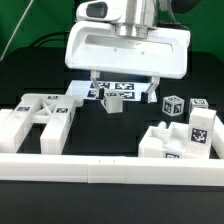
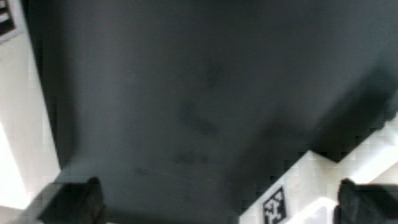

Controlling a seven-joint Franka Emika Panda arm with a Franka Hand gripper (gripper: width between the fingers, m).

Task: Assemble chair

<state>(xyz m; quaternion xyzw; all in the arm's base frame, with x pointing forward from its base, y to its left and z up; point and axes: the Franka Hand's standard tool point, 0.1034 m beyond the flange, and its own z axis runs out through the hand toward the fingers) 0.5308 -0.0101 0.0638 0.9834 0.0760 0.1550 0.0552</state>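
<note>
The chair's white tagged parts lie loose on the black table. A large slotted panel piece (image 1: 40,120) is at the exterior view's left. A blocky piece (image 1: 186,136) is at the right, with two small tagged cubes (image 1: 172,105) (image 1: 198,105) behind it. My gripper (image 1: 124,92) hangs low over the middle back of the table, open and empty, with only bare table between its fingers. The blurred wrist view shows the gripper (image 2: 222,205) over dark table, its jaws wide apart, and a white tagged part (image 2: 294,200) near one finger (image 2: 374,200).
A long white border rail (image 1: 110,166) runs along the front. The marker board (image 1: 80,91) lies flat behind the gripper. White surfaces show at the wrist view's edges (image 2: 18,120) (image 2: 381,95).
</note>
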